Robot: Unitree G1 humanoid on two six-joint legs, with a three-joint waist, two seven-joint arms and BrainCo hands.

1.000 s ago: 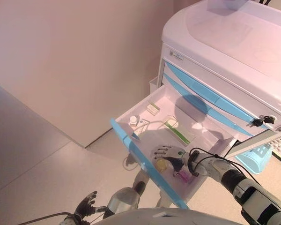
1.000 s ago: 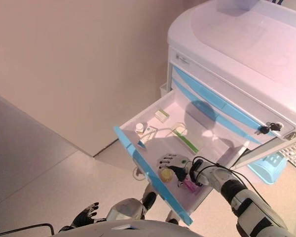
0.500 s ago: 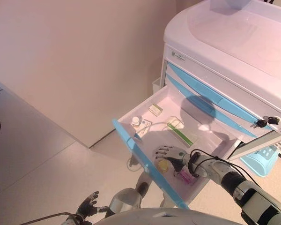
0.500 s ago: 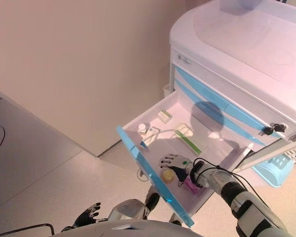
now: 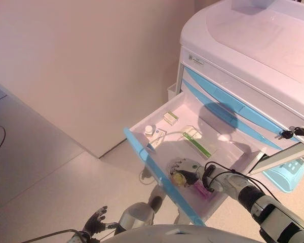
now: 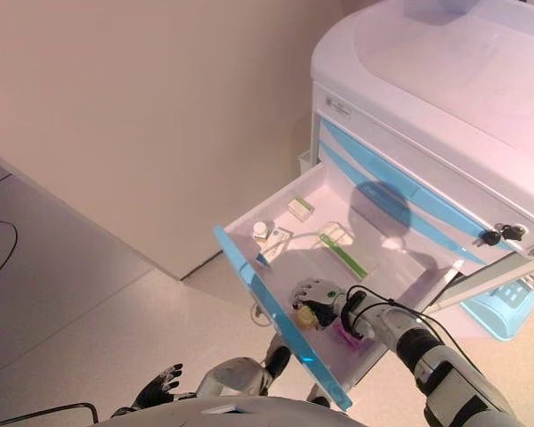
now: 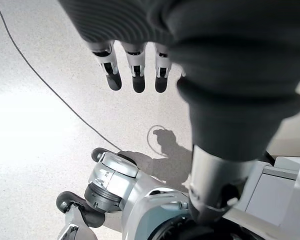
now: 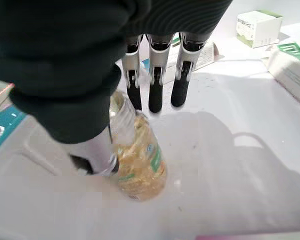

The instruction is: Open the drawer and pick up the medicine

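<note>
The white cart's [image 5: 253,55] lower drawer [image 5: 142,153] with a blue front stands pulled open. A small clear medicine bottle [image 5: 178,178] with yellow contents lies on the drawer floor near the front. My right hand [image 5: 188,168] is inside the drawer, right over it. In the right wrist view the bottle [image 8: 140,165] lies under the palm, the thumb beside it and the fingers [image 8: 161,85] straight past its cap, not closed round it. My left hand [image 5: 95,221] hangs open low over the floor, and it shows open in the left wrist view [image 7: 135,65].
The drawer also holds a small white bottle [image 5: 149,129], a small box [image 5: 169,118], a long green and white box [image 5: 197,143] and a pink pack [image 5: 201,190]. A wall stands left of the cart. A light blue basket [image 5: 289,174] hangs at the cart's right.
The camera has shifted slightly. My right hand has hardly moved, and the yellow bottle still shows. The left hand has stayed still.
</note>
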